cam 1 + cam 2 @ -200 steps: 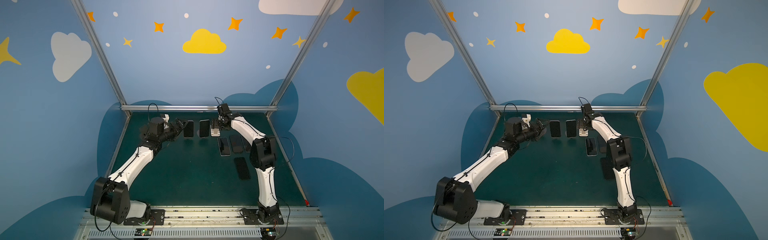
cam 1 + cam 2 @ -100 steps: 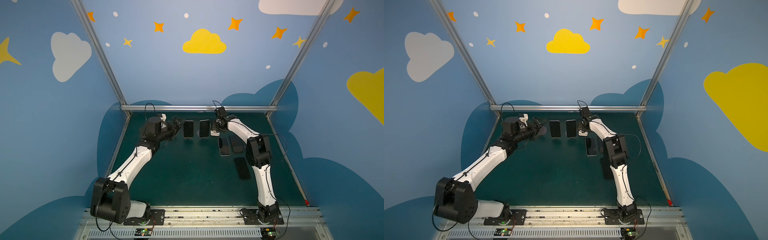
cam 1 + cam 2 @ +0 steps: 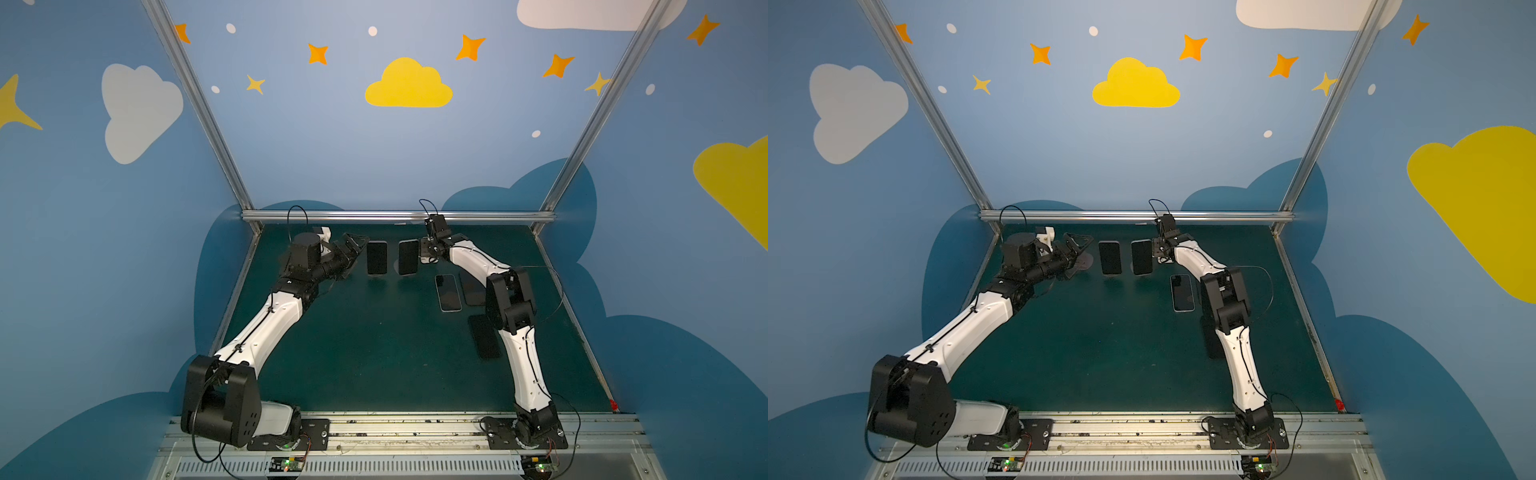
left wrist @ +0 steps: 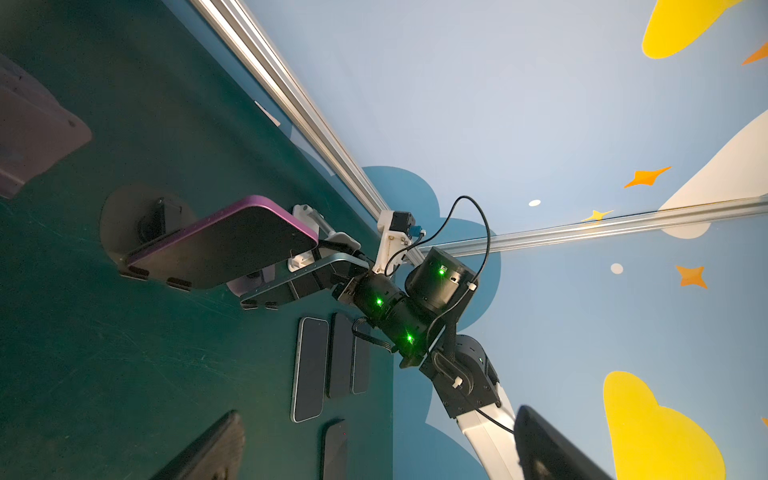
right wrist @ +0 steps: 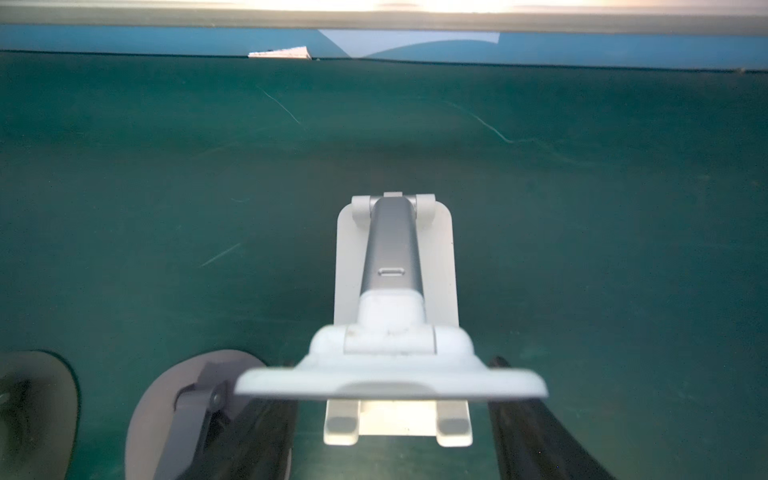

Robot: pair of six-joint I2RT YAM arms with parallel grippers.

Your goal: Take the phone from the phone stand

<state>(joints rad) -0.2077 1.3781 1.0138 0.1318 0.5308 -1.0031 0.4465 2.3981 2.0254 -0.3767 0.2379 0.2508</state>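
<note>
left arm (image 3: 270, 324) stretched forward, left gripper (image 3: 354, 249) jaws spread wide, right arm (image 3: 519, 357) elbow raised — right gripper (image 3: 427, 252) closed

Two on stands: purple phone (image 4: 224, 245) was propped near upright, screen forward, on a grey round-base stand (image 4: 120, 216) just beside the wide-open left claw (image 3: 359, 252). The blue-edged phone (image 3: 408, 257) was propped the same way on a second stand (image 5: 166, 407), between the purple one and the right claw (image 5: 392, 386). The white stand (image 5: 395, 266) was empty, silver post tilted, its plate clamped between the right claw's fingers; flat phones (image 3: 448, 293) lay screen up, nearer the front than that claw.
</note>
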